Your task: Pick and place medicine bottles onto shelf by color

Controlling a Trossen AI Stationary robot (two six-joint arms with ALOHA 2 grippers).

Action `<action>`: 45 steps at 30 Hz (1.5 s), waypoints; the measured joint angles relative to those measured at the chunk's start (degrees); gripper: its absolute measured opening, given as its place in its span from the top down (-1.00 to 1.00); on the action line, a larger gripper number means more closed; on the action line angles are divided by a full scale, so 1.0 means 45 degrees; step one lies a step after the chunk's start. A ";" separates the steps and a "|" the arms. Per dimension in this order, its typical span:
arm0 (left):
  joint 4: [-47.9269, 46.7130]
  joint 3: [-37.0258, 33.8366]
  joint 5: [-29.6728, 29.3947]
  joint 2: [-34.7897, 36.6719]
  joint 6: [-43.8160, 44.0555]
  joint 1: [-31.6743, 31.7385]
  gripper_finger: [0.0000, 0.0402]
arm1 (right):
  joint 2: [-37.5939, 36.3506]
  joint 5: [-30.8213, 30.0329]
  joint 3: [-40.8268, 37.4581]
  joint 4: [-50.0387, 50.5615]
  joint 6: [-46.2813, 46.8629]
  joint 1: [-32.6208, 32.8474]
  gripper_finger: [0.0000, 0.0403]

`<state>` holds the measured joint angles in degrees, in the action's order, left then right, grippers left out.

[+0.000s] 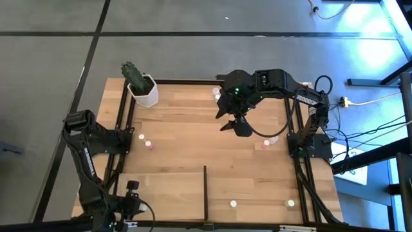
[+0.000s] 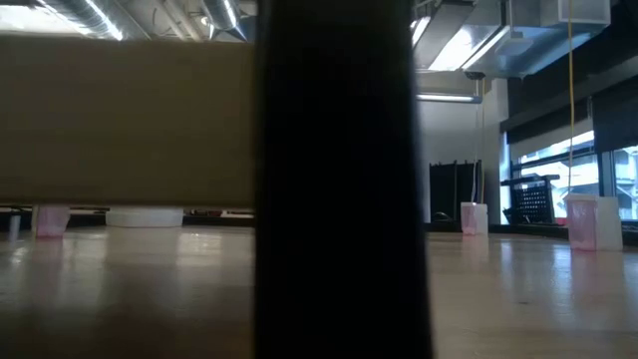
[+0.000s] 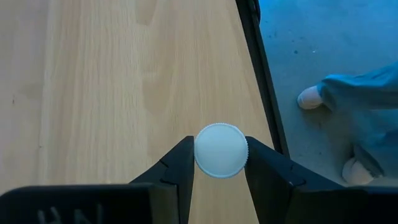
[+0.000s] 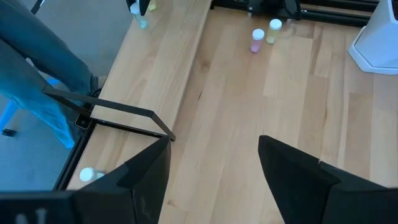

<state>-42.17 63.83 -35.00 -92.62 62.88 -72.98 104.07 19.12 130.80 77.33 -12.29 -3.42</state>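
The table [image 1: 193, 135] is pale wood planks inside a black frame [image 1: 122, 122], standing on a grey floor; in the low view a dark post [image 2: 334, 179] blocks the middle, with ceiling lights and windows beyond. The shelf [image 1: 164, 193] is a paler panel at the near left corner, edged by a thin black divider [image 1: 205, 190]. The left gripper [image 3: 219, 171] sits over that corner, just inside the table's edge, fingers clamped on a bottle [image 3: 221, 150] — only its round, ribbed white cap shows. The right gripper [image 1: 237, 122] hangs above the far middle of the table, fingers apart and holding nothing. Other bottles stand scattered: a pair [image 1: 145, 140] near the left frame, one pink [image 1: 265, 144] at the right, two [image 1: 233, 203] along the near edge — the centre planks lie bare. A white pot [image 1: 144, 91] with a cactus sits at the far left corner. A person's blue trouser leg [image 3: 364, 109] stands beside the table.
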 joint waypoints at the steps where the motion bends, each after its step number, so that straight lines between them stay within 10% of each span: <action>1: -0.0001 -0.0002 -0.0005 -0.0004 0.0017 -0.0021 0.43 | 0.0000 -0.0002 0.0000 0.0003 0.0000 0.0000 -0.21; 45: -0.0681 0.0000 -0.0024 -0.0004 0.0936 -0.0148 0.15 | 0.0000 -0.0002 0.0000 -0.0079 0.0000 0.0000 -0.21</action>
<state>-45.23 63.83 -35.11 -92.64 67.09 -73.65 104.07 19.11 130.80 76.97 -12.29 -3.42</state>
